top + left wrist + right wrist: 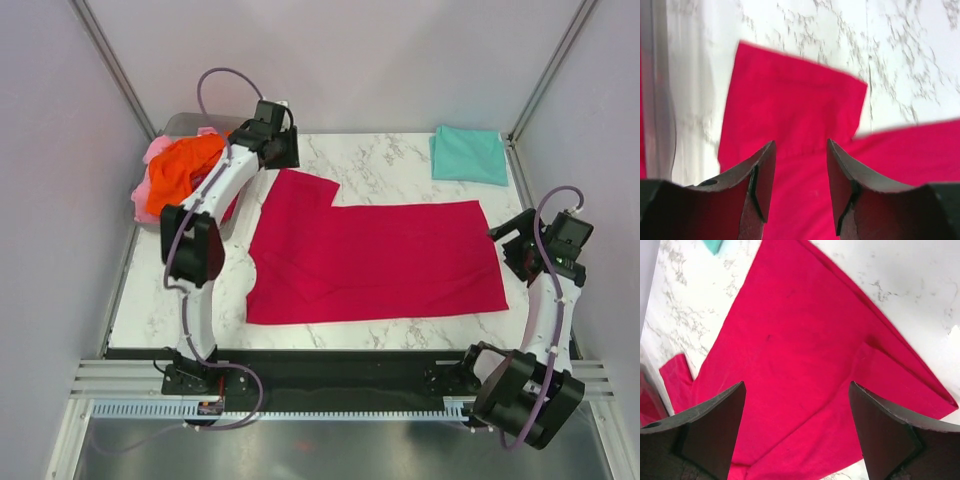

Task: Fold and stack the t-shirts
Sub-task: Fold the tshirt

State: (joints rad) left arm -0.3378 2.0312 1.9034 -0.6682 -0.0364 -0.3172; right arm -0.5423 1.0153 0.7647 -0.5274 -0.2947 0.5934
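Plainly, we see the crimson t-shirt (375, 262) lying flat at the middle of the tabletop (390, 170), a long smooth rectangle with one sleeve poking toward 11 o'clock. We find the teal t-shirt (470, 155) folded square at 1 o'clock. The orange t-shirt (185, 165) lies heaped on the pale pink t-shirt (150, 185) at 10 o'clock. White marble veining covers the surface, and pale lilac walls (350, 60) stand around. The left claw (800, 145) hovers released over the sleeve. The right claw (797, 385), at 3 o'clock, gapes wide, holding nothing.

The t-shirt (380, 265) is matt cloth, the table (390, 165) smooth.
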